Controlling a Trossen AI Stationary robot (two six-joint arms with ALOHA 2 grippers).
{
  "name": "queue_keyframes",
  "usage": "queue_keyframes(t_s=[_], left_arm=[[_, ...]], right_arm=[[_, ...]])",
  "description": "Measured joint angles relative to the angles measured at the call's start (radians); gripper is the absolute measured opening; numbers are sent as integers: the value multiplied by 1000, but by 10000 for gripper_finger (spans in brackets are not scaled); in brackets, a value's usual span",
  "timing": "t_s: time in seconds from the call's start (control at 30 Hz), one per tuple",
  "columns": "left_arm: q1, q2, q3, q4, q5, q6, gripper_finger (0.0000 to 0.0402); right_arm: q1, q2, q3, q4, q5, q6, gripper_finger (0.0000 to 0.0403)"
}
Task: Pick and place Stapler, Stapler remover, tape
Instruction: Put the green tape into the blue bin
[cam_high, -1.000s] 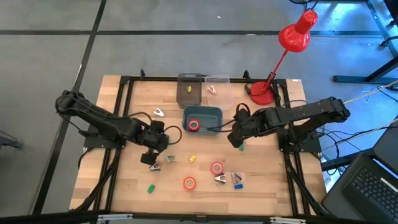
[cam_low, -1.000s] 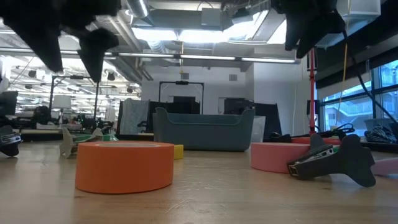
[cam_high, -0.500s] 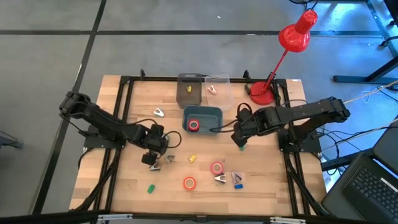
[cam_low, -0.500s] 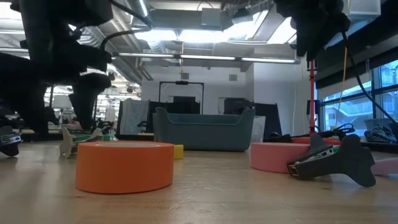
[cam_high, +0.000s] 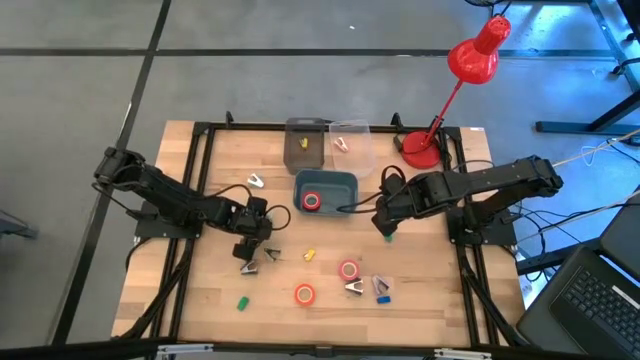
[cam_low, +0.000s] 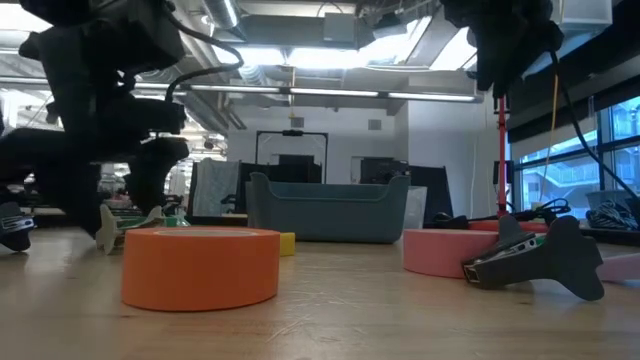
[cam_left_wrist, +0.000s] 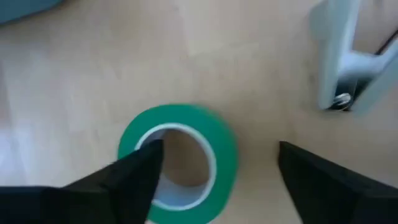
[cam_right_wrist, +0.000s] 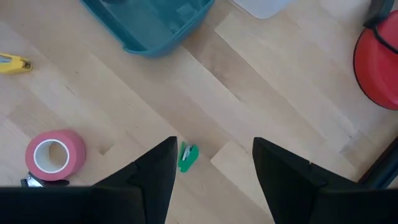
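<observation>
Pale wooden tabletop (cam_high: 420, 285), black-framed, is seen from above. A green ring of tape with a pale core (cam_left_wrist: 179, 158) lies flat on the wood under the left claw (cam_left_wrist: 214, 180); the dark fingers are spread, one laid over the ring's near edge, the other beside it, nothing pinched. A grey metal staple remover (cam_left_wrist: 345, 59) lies just beside the ring. An orange tape roll (cam_high: 304, 294) and a pink tape roll (cam_high: 348, 269) are seen nearer the front edge, well apart from the green one. A red tape roll (cam_high: 311, 201) sits inside a blue-grey plastic bin (cam_high: 346, 182). The right claw (cam_right_wrist: 212, 165) hangs spread and empty above a small green stapler (cam_right_wrist: 187, 157).
</observation>
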Motion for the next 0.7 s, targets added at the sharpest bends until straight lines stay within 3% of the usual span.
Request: queue_keyframes(t_s=[0.1,0.27,0.3,0.47,0.7], left_arm=[[5,1,-1,8,0,10,210],[6,2,-2,3,27,12,45],[6,0,-2,3,37,7,31],[5,-6,44,-129,41,-9,31],[11,-61,286,-472,-9,49,31]], right_arm=[[-1,0,0,0,29,0,213],[-13,0,0,0,34,0,214],[-13,0,0,0,35,0,214],[-27,0,0,0,42,-4,214],[-46,0,0,-3,42,-32,214]])
